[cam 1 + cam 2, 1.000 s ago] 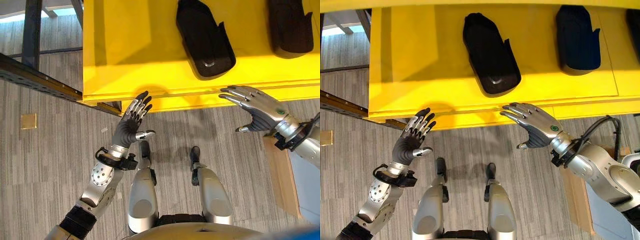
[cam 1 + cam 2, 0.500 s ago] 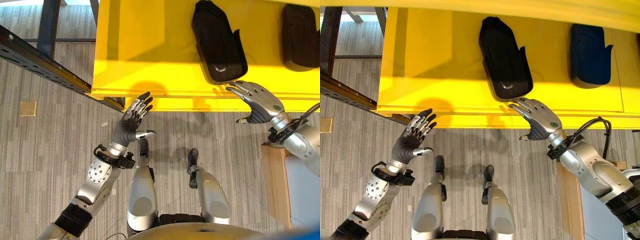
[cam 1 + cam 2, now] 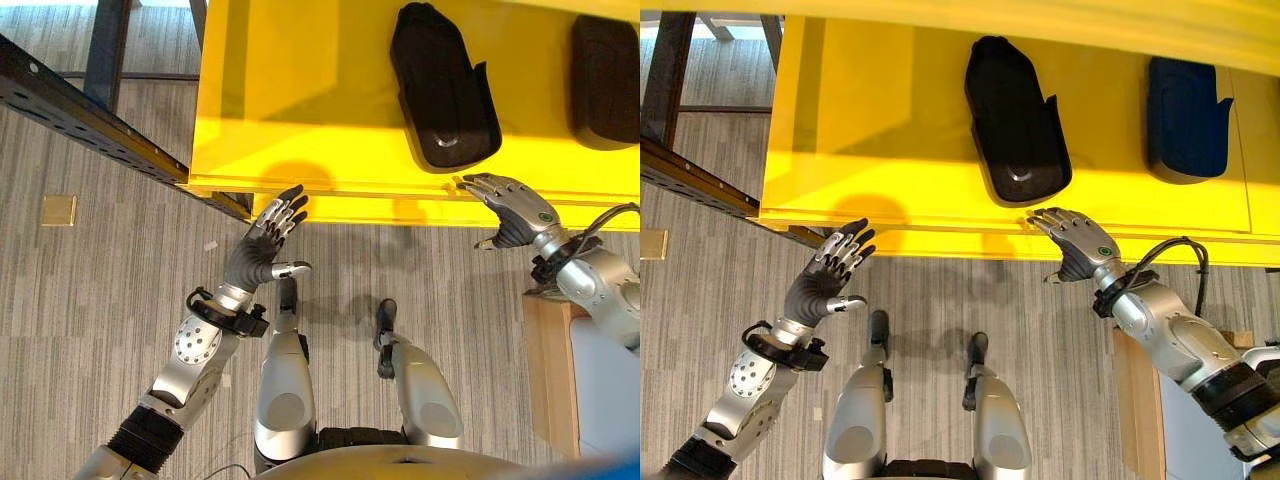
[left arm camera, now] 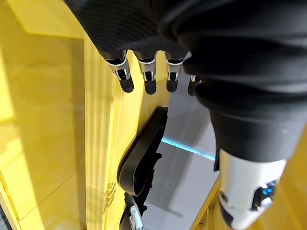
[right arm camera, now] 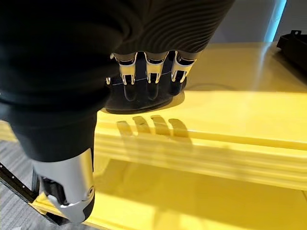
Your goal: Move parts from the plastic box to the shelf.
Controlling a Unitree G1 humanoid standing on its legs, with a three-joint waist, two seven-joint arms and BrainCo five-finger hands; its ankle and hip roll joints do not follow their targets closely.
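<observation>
fingers straight and holding nothing, the right robot hand hovered at the front edge of the bright yellow plastic shelf, just short of the long black moulded plastic part lying on it. the left robot hand was raised with fingers spread, off to the left. judgement: slide the fingers under the part's near end before curling.

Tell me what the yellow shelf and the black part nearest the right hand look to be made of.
Yellow shelf: likely painted or coated metal, perhaps plastic; smooth, semi-gloss, showing soft highlights and a faint reflection of the part. Black part: probably moulded plastic, matte black with rounded contours and a shallow round recess near the end closest to the right hand.
</observation>
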